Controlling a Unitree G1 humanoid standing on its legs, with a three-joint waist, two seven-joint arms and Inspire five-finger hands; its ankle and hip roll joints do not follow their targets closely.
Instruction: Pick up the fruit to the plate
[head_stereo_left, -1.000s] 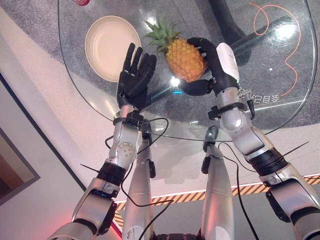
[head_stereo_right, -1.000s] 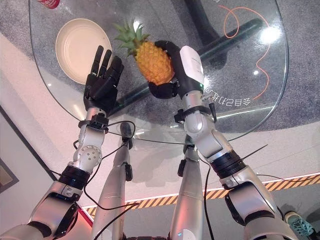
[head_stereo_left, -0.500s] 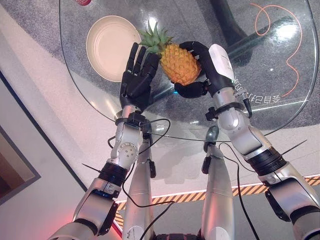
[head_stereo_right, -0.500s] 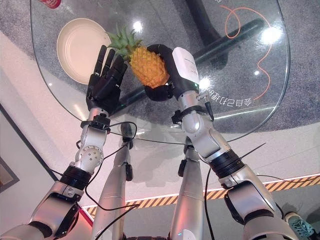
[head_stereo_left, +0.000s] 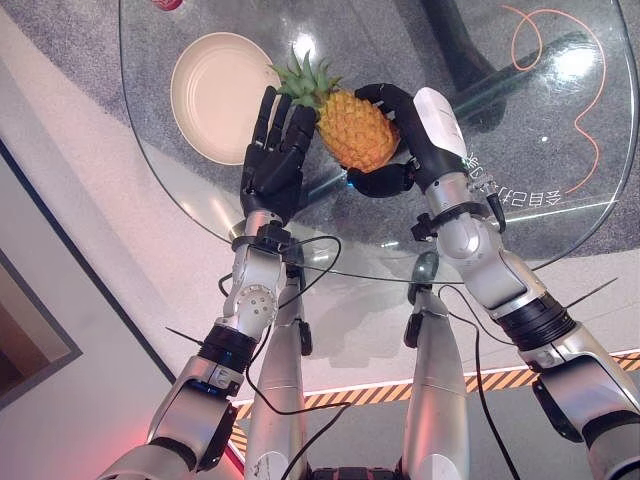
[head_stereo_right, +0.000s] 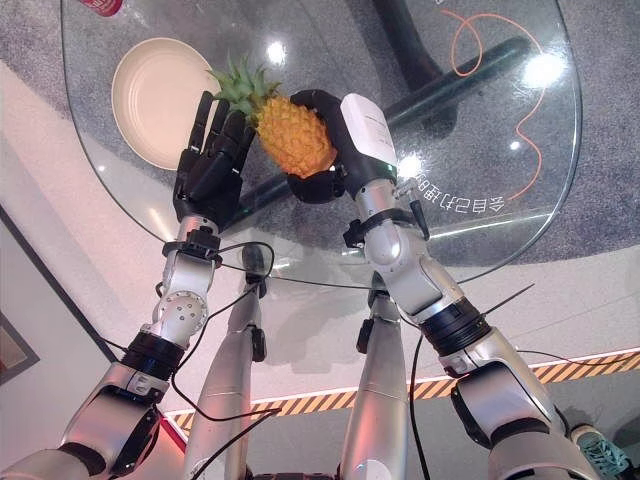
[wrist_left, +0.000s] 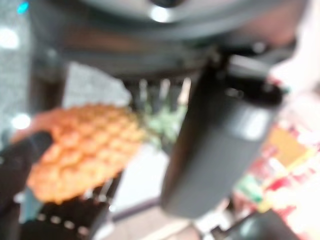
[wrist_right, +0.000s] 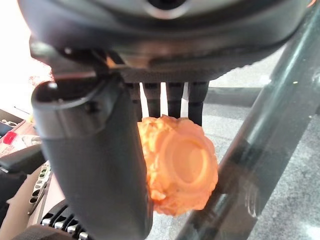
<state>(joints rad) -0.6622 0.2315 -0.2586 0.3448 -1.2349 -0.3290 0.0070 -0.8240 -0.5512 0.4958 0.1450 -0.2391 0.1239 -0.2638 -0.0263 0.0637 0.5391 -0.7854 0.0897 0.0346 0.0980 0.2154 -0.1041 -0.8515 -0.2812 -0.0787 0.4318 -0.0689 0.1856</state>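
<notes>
Over the last second our right hand (head_stereo_left: 400, 140), curled around the pineapple (head_stereo_left: 355, 130), carried it against our straight-fingered left hand (head_stereo_left: 275, 150); the plate (head_stereo_left: 215, 90) lies just beyond that hand.

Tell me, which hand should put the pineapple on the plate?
Probably the right hand: it already grips the pineapple. The left hand is open beside the fruit, nearer the plate, and could steady it.
</notes>
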